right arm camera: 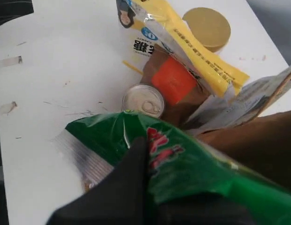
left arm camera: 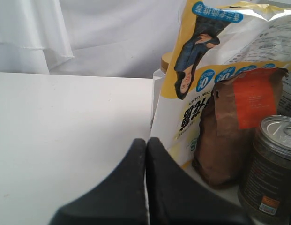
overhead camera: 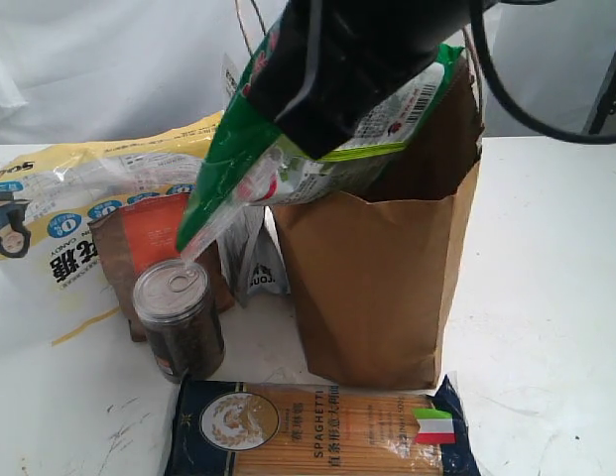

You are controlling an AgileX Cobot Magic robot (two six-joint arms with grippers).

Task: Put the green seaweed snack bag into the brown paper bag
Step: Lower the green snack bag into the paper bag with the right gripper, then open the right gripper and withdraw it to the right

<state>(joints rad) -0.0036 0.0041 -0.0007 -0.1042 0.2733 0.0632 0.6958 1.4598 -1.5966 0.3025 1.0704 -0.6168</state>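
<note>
Packet aloft: the green seaweed snack bag [overhead camera: 233, 169] hangs slantwise over the mouth of the brown paper bag [overhead camera: 377, 278]. Its upper end is above the paper bag's far rim. Its lower end sticks out past the paper bag's side, over the can [overhead camera: 179, 317].

The right gripper [right arm camera: 140, 159] is clamped across the packet's upper part. One black finger lies on the glossy face in the wrist view; the other is hidden beneath. The left gripper [left arm camera: 146, 145] has its fingers pressed together on nothing, low over the table, well off from the paper bag beyond the yellow-and-white snack bag [overhead camera: 79, 198].

Handling, as judged: thin glossy film, light, floppy and probably slippery. The contents are likely brittle, so pinch firmly but do not crush. A hold near one end suits it, letting the length dangle and feed in end first. The packet looks about as long as the paper bag is tall, so it wants to go in near-vertical.

Around the paper bag:
- the can stands just beside its base
- a small brown pouch [overhead camera: 149, 238] with an orange label stands behind the can
- a grey-white pouch [overhead camera: 256, 260] sits between that pouch and the paper bag
- a spaghetti packet [overhead camera: 317, 431] lies flat in front of its base
- a gold-lidded jar [right arm camera: 206, 28] stands beyond the yellow-and-white bag

In the way: the low end is outside the mouth and could snag the ragged rim or clip the can. The paper bag is unheld and may tip.
</note>
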